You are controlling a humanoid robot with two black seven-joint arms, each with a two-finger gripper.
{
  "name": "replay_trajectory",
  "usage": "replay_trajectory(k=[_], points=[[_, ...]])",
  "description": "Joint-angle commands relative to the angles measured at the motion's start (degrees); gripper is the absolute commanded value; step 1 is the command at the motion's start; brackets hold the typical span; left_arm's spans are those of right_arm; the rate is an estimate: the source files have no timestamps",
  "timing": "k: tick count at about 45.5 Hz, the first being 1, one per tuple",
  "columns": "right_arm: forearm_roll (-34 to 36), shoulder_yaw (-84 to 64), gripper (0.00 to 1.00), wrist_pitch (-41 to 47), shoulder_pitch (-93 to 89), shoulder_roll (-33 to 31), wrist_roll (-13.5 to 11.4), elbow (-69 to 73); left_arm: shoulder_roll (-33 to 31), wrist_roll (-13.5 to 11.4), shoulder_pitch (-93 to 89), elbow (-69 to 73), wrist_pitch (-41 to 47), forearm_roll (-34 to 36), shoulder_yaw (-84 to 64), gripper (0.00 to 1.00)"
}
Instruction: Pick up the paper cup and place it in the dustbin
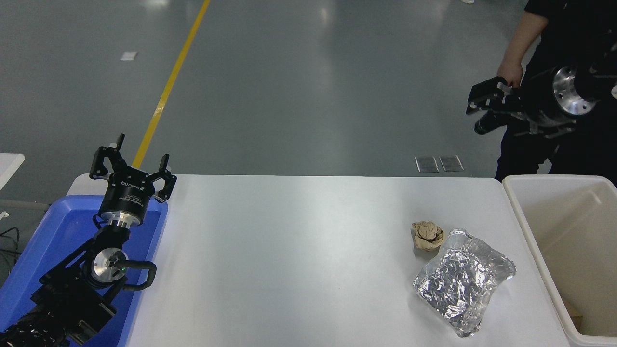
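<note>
Two grippers, head view: the left gripper (131, 166), fingers spread and empty, over the blue tray (29, 250); the right gripper (484, 101) raised beyond the dustbin (523, 226), clasp indeterminate. No paper cup is discernible; the crumpled paper ball (427, 235) touches the foil wrapper (460, 279) on the table (289, 250).

My left arm (72, 289) is black, its links cabled, with a round silver joint cap (107, 262) and a pale-lettered cylindrical wrist behind the black-fingered left gripper (130, 166). My right arm (573, 91) carries a bolted silver flange.
</note>
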Motion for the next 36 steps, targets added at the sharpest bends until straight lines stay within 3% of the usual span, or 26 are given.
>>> replay_trajectory(k=[1,10,36], points=[[-0.7,-0.9,1.0,10.0,8.9,1.0,-0.1,10.1,0.0,0.0,0.0,0.0,0.0,0.0,0.0,0.98],[-2.9,-0.8,1.0,15.4,12.0,2.3,-0.3,12.5,0.0,0.0,0.0,0.0,0.0,0.0,0.0,0.98],[-3.3,2.2,1.0,15.4,9.4,12.5,-0.3,11.1,0.0,0.0,0.1,0.0,0.0,0.0,-0.1,0.98]])
